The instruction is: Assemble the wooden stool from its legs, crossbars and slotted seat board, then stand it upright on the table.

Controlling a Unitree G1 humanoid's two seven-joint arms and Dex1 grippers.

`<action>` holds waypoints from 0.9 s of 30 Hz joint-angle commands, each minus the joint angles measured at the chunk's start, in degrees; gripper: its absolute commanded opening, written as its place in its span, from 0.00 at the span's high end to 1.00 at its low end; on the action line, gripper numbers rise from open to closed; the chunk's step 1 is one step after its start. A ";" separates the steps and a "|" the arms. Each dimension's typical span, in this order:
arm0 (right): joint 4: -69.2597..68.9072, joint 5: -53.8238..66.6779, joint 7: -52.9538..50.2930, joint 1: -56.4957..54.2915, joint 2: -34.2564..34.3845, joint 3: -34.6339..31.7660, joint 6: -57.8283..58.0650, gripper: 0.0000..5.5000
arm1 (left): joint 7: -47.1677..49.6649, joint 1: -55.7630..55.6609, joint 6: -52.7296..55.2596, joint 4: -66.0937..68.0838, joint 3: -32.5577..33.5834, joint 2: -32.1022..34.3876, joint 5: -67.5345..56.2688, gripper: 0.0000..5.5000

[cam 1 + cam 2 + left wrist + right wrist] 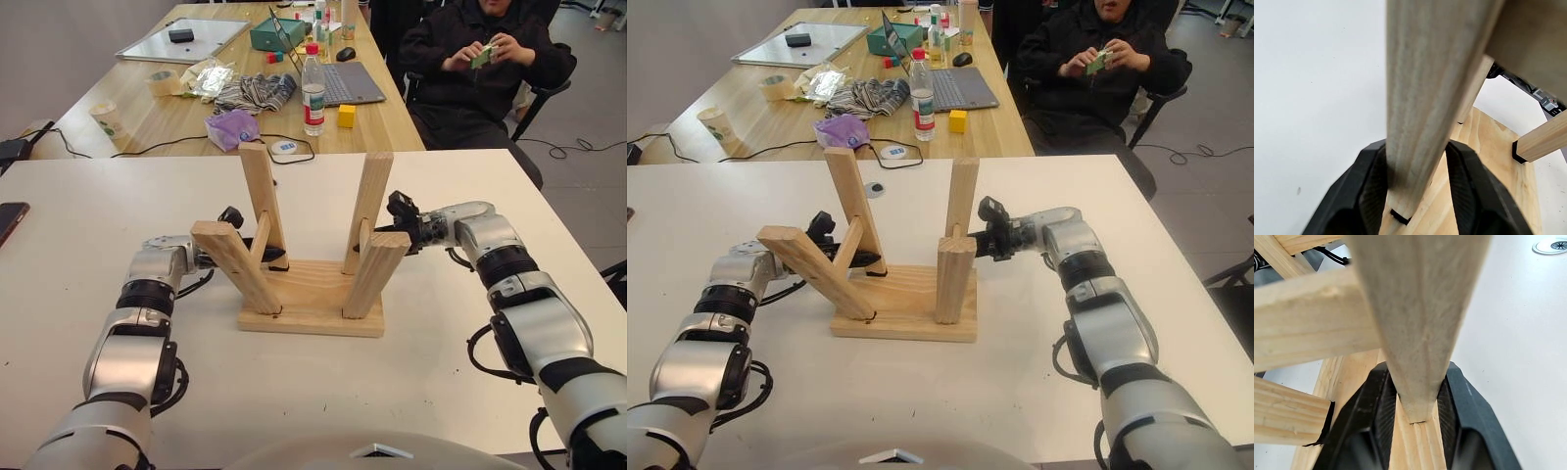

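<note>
the seat board (315, 315) is laid flat, legs (366, 279) pointed up from it — upside down. just above it the far left leg (261, 191) is gripped by the left claw (266, 257), the far right leg (370, 196) — maybe higher — by the right claw (378, 232).

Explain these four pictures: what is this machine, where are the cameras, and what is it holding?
It is a humanoid robot with two arms. The two wide pictures come from cameras in its head, looking down at a white table; the two close-ups come from cameras on its wrists. On the table lies a stool, upside down: seat board flat, legs pointing up. The left gripper clamps the far left leg near its base, the right gripper the far right leg.
</note>
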 commanded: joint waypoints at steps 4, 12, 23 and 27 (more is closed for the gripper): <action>6.91 -6.10 -12.41 0.14 6.47 1.67 5.05 0.81 | 12.95 1.06 21.78 4.29 1.29 -5.67 -0.51 0.69; 15.67 1.02 -13.14 -4.83 8.76 -7.23 19.12 0.81 | 26.36 -6.25 33.42 12.65 14.60 -7.58 -6.25 0.66; 18.45 -1.44 -20.84 -4.07 11.23 -9.28 15.59 0.56 | 32.28 -2.58 37.10 6.25 17.93 -9.57 -7.54 0.65; 18.72 -3.78 -24.81 -2.96 10.87 -9.45 12.67 0.44 | 35.53 -0.74 35.44 3.48 18.02 -9.23 -7.80 0.55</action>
